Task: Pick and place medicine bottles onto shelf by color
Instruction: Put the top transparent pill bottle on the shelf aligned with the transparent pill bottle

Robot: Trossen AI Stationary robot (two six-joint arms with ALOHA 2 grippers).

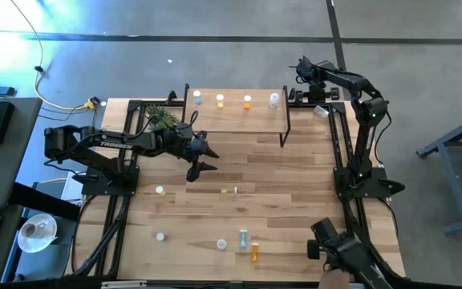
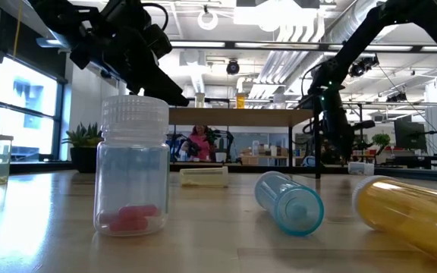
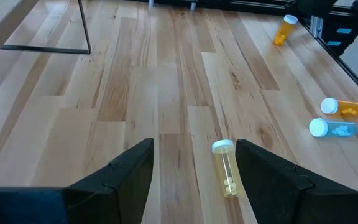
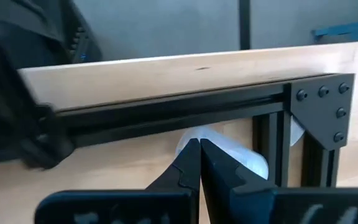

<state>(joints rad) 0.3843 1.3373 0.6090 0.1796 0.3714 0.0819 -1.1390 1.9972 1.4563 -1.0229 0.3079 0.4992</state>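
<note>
The shelf (image 1: 235,116) stands at the table's far middle and carries a blue bottle (image 1: 197,98), two orange-yellow bottles (image 1: 220,100) and a clear bottle (image 1: 273,99), all upright. A pale yellow bottle (image 3: 227,168) lies on its side on the table; it also shows in the high view (image 1: 228,190). My left gripper (image 3: 194,149) is open and empty above the table, short of that bottle; the high view shows the gripper (image 1: 204,158) in front of the shelf. My right gripper (image 4: 199,155) is shut and empty at the table's far right corner.
Near the front edge, a blue bottle (image 1: 244,238) and an orange bottle (image 1: 255,253) lie on their sides, and a clear bottle with red pills (image 2: 133,171) stands. Two white-capped bottles (image 1: 160,190) stand at the left. A potted plant (image 1: 160,118) stands by the shelf's left end.
</note>
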